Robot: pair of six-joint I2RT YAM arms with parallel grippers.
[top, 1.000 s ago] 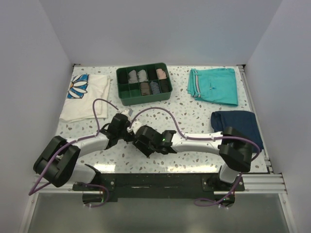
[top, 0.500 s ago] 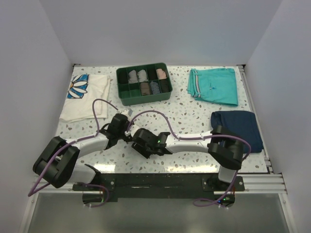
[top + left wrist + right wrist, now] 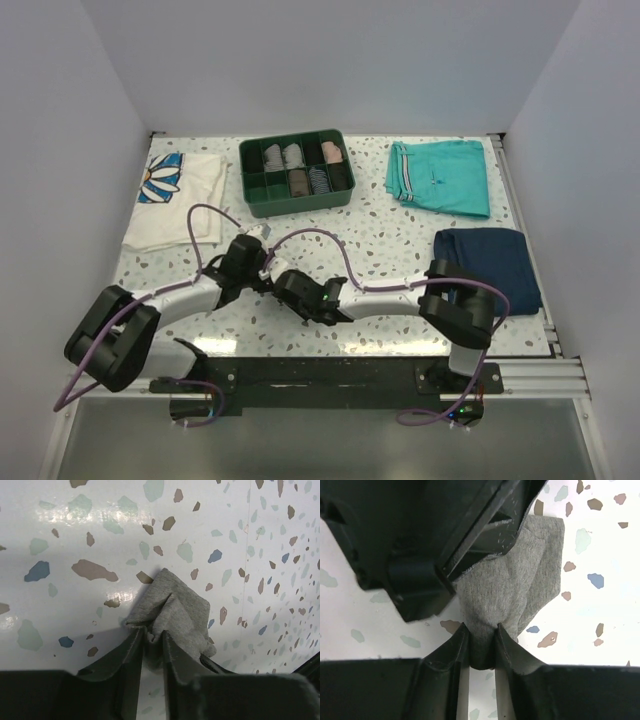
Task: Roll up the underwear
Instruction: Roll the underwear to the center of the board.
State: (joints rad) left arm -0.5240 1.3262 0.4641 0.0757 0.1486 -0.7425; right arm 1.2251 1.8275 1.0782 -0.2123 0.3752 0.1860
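Note:
The underwear (image 3: 176,614) is a small grey cloth bunched on the speckled table, pinched from two sides. In the left wrist view my left gripper (image 3: 153,636) is shut on one fold of it. In the right wrist view my right gripper (image 3: 481,632) is shut on the opposite fold of the underwear (image 3: 522,587), with the left gripper's black body (image 3: 420,535) close above it. In the top view the left gripper (image 3: 266,274) and right gripper (image 3: 284,282) meet tip to tip at the near middle of the table and hide the cloth.
A green divided tray (image 3: 252,190) with several rolled garments stands at the back middle. Teal shorts (image 3: 440,176) lie back right, a navy folded garment (image 3: 492,258) at the right, a white daisy-print shirt (image 3: 176,200) at the left. Purple cables loop over both arms.
The right arm's elbow has drawn in to the left and its forearm lies lower. Both grippers stay together, the right one now newly closed on the underwear, at almost the same spot.

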